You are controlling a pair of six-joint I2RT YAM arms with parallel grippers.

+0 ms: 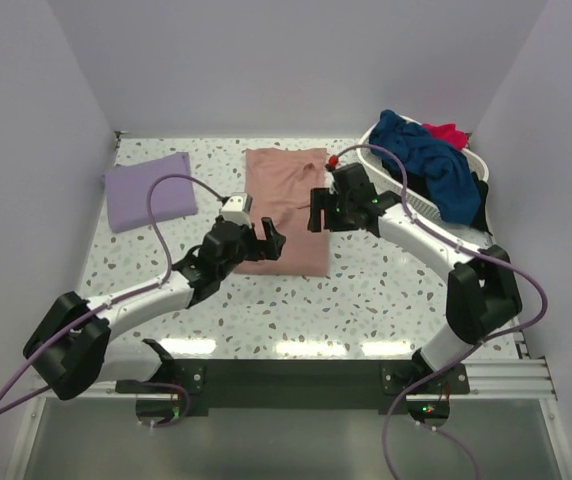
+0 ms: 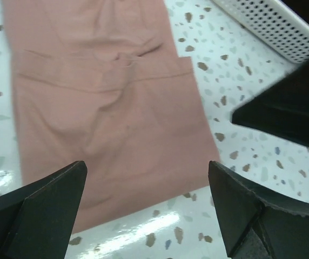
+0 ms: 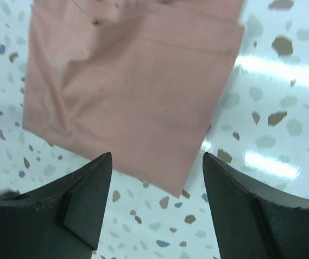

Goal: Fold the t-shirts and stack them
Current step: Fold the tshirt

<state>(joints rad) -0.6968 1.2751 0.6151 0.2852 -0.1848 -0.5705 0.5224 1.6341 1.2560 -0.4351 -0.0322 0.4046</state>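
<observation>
Pink tee folded to a strip, both grippers over its near end

The dusty-pink shirt [image 1: 286, 205] lay mid-table. The left gripper [image 1: 264, 238] and right gripper [image 1: 318, 210] were spread wide, holding nothing. I'd pinch both near corners and lift evenly so the fold lands square.

Pale lavender walls [image 1: 296, 60] are enclosing a white speckled table [image 1: 376, 290] on three sides. Light is reflecting off its near edge, perhaps from lamps overhead. A dark rail [image 1: 296, 385] is running along the front.
</observation>
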